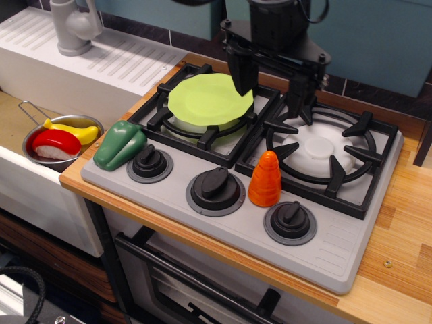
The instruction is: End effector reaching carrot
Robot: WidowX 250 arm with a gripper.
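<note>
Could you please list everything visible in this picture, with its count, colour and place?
carrot: one, orange, upright on the grey stove front between the middle and right knobs
plate: one, light green, on the left burner grate
pepper: one, green, at the stove's left front corner
knobs: three, black, along the stove front
burner grates: two, black, on the stove top
small pot: one, metal, in the sink at left, holding red and yellow toy food
tap: one, grey, at the far left
counter: one, wooden, around the stove
pincer: one, black, open, above the gap between the burners, behind the carrot and clear of it
</note>
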